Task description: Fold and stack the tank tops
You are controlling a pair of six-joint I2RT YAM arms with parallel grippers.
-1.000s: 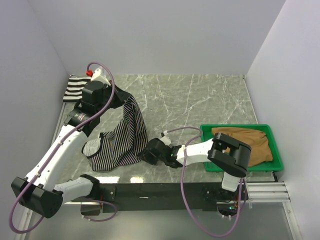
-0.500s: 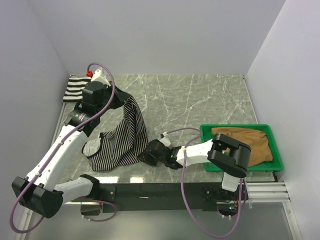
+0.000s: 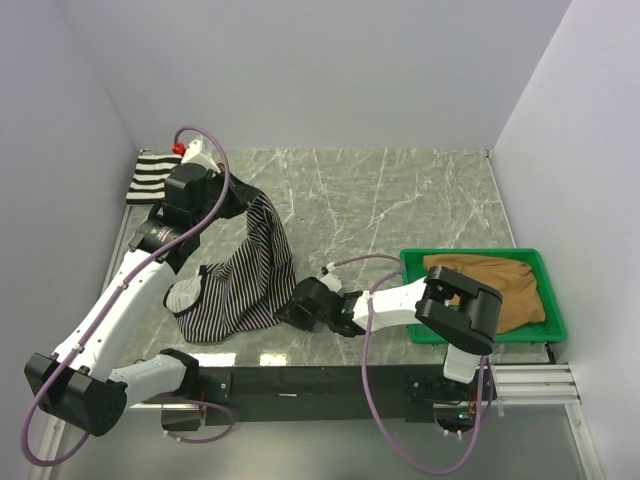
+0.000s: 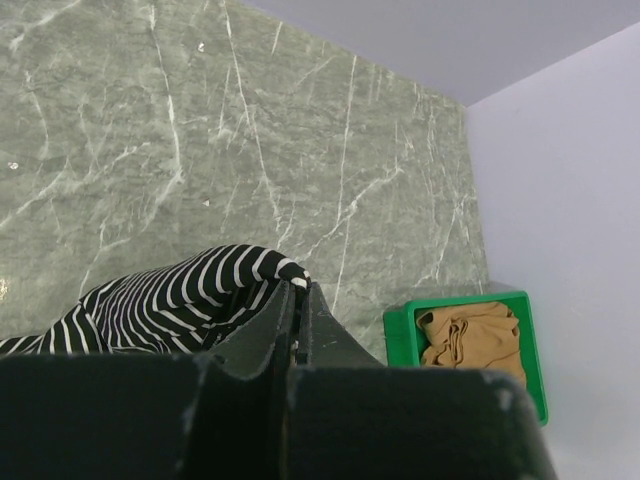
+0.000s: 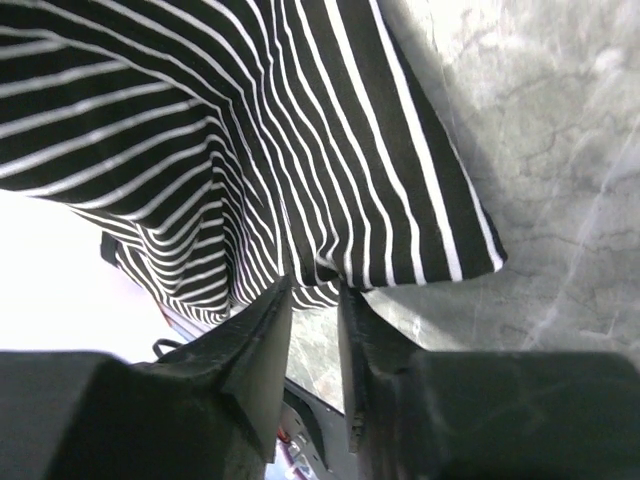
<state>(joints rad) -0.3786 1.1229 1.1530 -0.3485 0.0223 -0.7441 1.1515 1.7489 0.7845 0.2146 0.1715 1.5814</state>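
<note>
The pinstriped tank top (image 3: 245, 280) hangs from my left gripper (image 3: 250, 195), its lower part heaped on the marble. In the left wrist view the left gripper (image 4: 300, 288) is shut on a fold of this striped cloth (image 4: 170, 300). My right gripper (image 3: 285, 312) sits low at the top's near right hem. Seen from the right wrist, the right gripper (image 5: 313, 287) is open, jaws a narrow gap apart, with the hem of the cloth (image 5: 250, 130) just at the fingertips. A wide-striped tank top (image 3: 150, 178) lies folded at the far left corner. The tan tank top (image 3: 500, 285) lies in the tray.
The green tray (image 3: 480, 254) stands at the right near edge, also seen from the left wrist as a green tray (image 4: 400, 335) holding the tan cloth (image 4: 470, 335). White walls close in the left, back and right sides. Marble table (image 3: 400, 200) stretches behind.
The right gripper's jaws have drawn slightly closer at the hem. The left arm still holds the pinstriped top up in the same place.
</note>
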